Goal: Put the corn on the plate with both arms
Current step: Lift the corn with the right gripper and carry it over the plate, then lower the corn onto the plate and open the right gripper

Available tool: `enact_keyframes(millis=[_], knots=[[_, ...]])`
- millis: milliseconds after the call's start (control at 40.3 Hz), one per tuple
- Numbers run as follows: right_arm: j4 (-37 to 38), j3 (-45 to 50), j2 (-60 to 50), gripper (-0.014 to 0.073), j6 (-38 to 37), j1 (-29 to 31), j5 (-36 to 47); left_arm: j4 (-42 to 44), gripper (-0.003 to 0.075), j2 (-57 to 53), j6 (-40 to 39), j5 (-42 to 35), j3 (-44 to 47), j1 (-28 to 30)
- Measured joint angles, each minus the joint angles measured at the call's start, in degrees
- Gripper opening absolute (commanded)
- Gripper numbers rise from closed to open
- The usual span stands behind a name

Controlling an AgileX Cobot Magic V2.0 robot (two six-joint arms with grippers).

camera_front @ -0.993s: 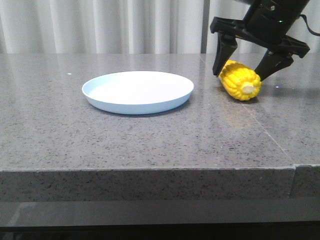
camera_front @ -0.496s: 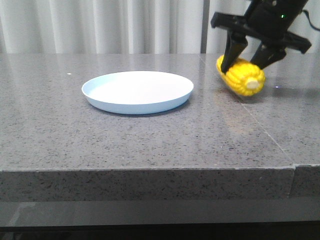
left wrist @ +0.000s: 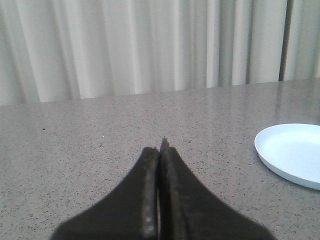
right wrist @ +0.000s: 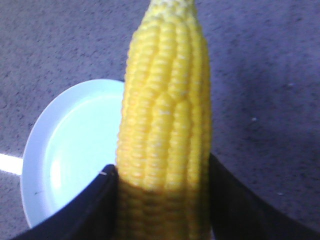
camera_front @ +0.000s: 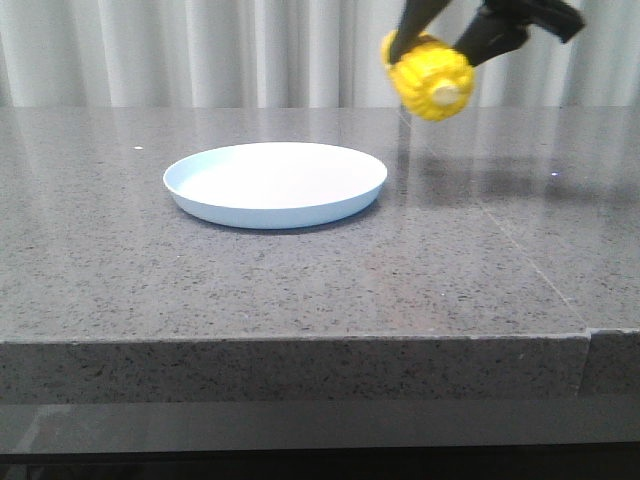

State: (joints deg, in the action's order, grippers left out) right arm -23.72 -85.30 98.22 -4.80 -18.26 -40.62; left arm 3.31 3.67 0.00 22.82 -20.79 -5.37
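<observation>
White curtains [camera_front: 200, 50] hang behind a grey speckled stone countertop [camera_front: 300, 290]. The pale blue plate [camera_front: 276, 183] sits mid-counter — the right gripper [camera_front: 440, 50] clenches the corn [camera_front: 430, 76] aloft just to the right of the plate. The left gripper [left wrist: 159, 150] is clamped shut, empty — hovering over the counter's left side.

No text, label, brand, number or sign can be read in any of the views. The bright yellow corn cob [camera_front: 432, 76], the round pale light-blue plate [camera_front: 275, 183], the speckled grey stone tabletop [camera_front: 300, 280] and the pale pleated curtain [camera_front: 200, 50] behind it all carry no writing or marks.
</observation>
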Motion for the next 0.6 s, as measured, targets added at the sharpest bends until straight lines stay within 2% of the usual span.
enact_keyframes(millis=[248,422,521,596], knots=[[-4.10,0.00,4.01,0.0121,0.00,-7.06,2.83,0.00,-0.0020,0.00,0.00,0.00,0.00,0.00],[-4.76,0.00,6.94,0.0136,0.00,-8.17,5.15,0.00,-0.0020,0.00,0.00,0.00,0.00,0.00],[-4.91,0.00,7.80,0.0220,0.00,-8.17,6.47,0.00,-0.0020,0.00,0.00,0.00,0.00,0.00],[-4.90,0.00,8.66,0.0314,0.00,-8.17,6.80,0.00,-0.0020,0.00,0.00,0.00,0.00,0.00]])
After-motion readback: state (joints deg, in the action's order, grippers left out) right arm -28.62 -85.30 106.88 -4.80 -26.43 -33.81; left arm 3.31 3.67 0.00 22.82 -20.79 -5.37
